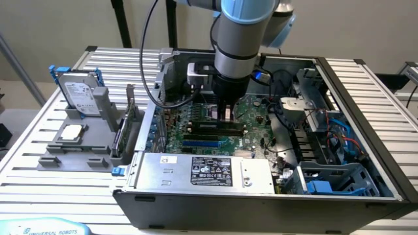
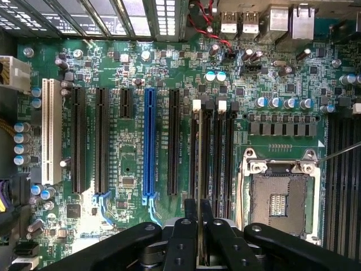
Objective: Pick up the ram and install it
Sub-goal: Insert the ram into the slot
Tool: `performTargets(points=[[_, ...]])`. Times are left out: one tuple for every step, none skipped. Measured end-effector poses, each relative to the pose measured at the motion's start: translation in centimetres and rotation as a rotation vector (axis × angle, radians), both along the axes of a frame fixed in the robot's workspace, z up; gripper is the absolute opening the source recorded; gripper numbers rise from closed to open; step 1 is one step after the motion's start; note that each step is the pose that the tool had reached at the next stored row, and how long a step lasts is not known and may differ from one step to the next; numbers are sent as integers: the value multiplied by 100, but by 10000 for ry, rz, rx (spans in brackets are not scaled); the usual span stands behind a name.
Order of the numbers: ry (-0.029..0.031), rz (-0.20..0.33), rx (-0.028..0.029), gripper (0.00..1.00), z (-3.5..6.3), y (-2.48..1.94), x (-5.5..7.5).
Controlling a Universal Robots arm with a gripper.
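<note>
Gripper (image 2: 199, 226) stood clamped on the ram (image 2: 201, 169), held edge-on directly over a black memory slot (image 2: 194, 152) on the motherboard (image 2: 135, 164); judged risk: slight misalignment or tilt would jam the stick against the slot's white latch (image 2: 197, 105).

A plain beige wall (image 1: 52, 24) rises behind the slatted metal table (image 1: 39, 161).

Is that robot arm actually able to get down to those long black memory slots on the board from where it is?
Probably yes. The gripper hangs right over the black slots inside the open case, holding the ram edge-on in line with one slot. Nothing lies between; the cables sit off to the side.
</note>
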State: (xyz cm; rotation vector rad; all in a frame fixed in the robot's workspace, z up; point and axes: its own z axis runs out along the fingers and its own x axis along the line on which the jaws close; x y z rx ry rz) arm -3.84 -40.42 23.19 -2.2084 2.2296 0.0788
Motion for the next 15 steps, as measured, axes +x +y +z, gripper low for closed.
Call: performTargets(points=[[0, 1, -8, 13, -4, 0, 2], [0, 1, -17, 13, -8, 0, 4], [1, 0, -28, 13, -10, 0, 5], [0, 0, -36, 13, -13, 0, 7], [0, 0, -45, 13, -16, -1, 7], [1, 0, -53, 13, -19, -1, 7], [0, 1, -62, 13, -22, -1, 8], [0, 1, -70, 13, -25, -1, 8], [2, 1, -74, 13, -25, -2, 8], [2, 2, -75, 13, -26, -2, 8], [1, 2, -74, 13, -28, -1, 8], [0, 1, -71, 13, -30, -1, 8], [0, -1, -72, 13, -31, -1, 8], [-1, -3, -71, 13, -34, -1, 7], [-1, -4, -70, 13, -37, -1, 7]])
